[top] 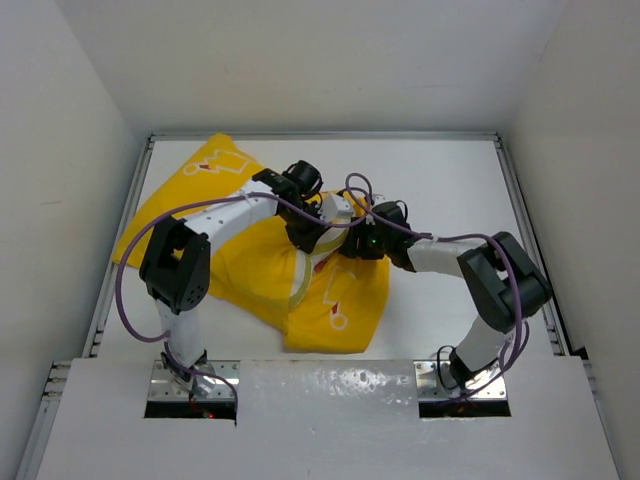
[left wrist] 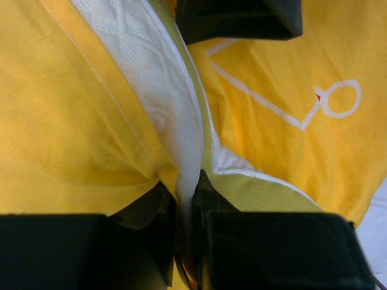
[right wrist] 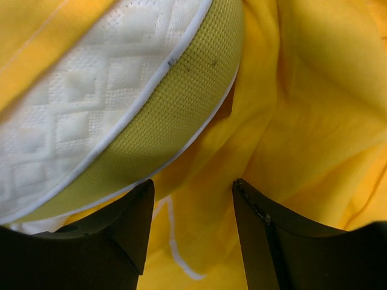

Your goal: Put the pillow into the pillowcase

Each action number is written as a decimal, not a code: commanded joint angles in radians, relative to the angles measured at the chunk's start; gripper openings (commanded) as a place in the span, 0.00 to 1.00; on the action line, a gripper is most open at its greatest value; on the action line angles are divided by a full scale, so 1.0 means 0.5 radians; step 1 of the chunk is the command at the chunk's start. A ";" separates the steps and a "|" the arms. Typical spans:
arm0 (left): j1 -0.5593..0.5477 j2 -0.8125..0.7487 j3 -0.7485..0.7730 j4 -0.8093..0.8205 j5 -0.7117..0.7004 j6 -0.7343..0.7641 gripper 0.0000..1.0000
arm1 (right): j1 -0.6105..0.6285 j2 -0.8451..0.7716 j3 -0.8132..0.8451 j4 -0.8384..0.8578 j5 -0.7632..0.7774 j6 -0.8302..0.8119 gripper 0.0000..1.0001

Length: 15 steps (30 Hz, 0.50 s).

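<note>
Over the white tabletop point(top: 450, 190), top view: the bright yellow fabric pillowcase point(top: 250, 275) lies crumpled mid-left, with both arms bent in over it. The large cream-white quilted pillow point(top: 303, 283) shows only as a pale strip at a gap in the cloth, so it looks mostly inside, the rest hidden. The left hand point(top: 305, 240) and right hand point(top: 355, 245) sit just beside each other at that gap; from up here I cannot tell how the jaws stand.

Left wrist view: the left hand point(left wrist: 184, 193) is pinched narrow on the pillow point(left wrist: 151, 72) edge seam, w/ a fold of pillowcase point(left wrist: 72, 133) seemingly caught in the same pinch (layers can't be told apart). The pillow runs up and away from the fingers, with case cloth on both sides. A black block point(left wrist: 239, 18) at the top edge is prob. the other hand.

Right wrist view: the right hand point(right wrist: 193, 205) stands part open, holding nothing. Loose pillowcase point(right wrist: 302, 121) cloth lies in the gap btw the fingers point(right wrist: 130, 229), unclamped. The pillow point(right wrist: 91, 115), w/ its yellow-green mesh side band point(right wrist: 181, 96), sits just above the left-side finger, near it.

Judged step: late stuffing, getting the case over the last exposed edge. The next move prob. needs the right hand to close on case cloth only, not pillow, and draw it over while the left hand holds firm.
</note>
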 commanded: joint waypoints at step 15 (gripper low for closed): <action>0.012 -0.039 0.257 -0.284 0.489 0.220 0.00 | 0.100 0.464 0.345 -0.195 0.899 0.257 0.36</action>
